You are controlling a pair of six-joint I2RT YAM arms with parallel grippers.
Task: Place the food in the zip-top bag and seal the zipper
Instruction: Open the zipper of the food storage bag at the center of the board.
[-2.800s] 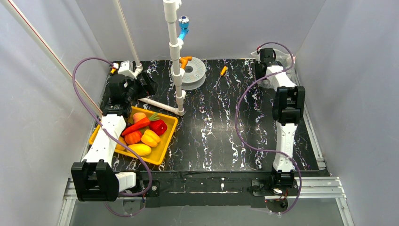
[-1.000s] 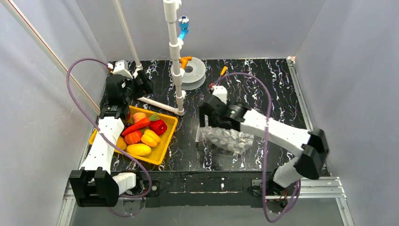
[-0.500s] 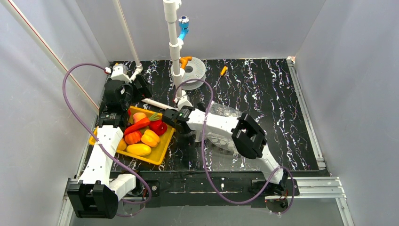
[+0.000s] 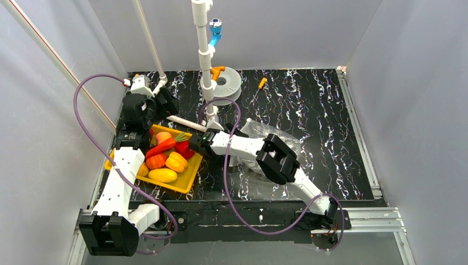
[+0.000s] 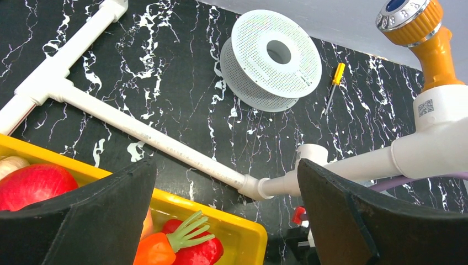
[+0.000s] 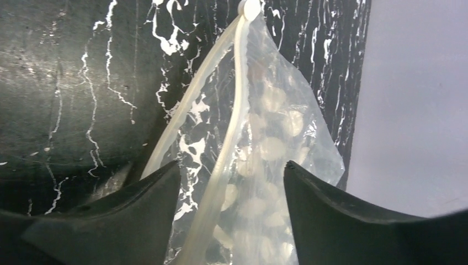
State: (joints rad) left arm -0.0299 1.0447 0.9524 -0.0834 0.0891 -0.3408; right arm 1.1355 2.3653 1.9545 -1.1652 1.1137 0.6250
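Right wrist view: your R gripper (image 6: 230, 165) stands wide, gripping nothing. The zipper (image 6: 237, 99) of the zip-top bag (image 6: 276, 149) runs between its fingers, center frame. L gripper (image 5: 225, 164) is fully spread, empty, above yellow tray (image 5: 243, 234) w/ food (image 5: 33, 185).

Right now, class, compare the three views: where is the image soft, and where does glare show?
Right wrist view: the clear white-dotted plastic bag looks soft and hazy. Left wrist view: crisp on the white perforated round spool. Top view: even light, small highlights on the glossy toy fruits and vegetables.
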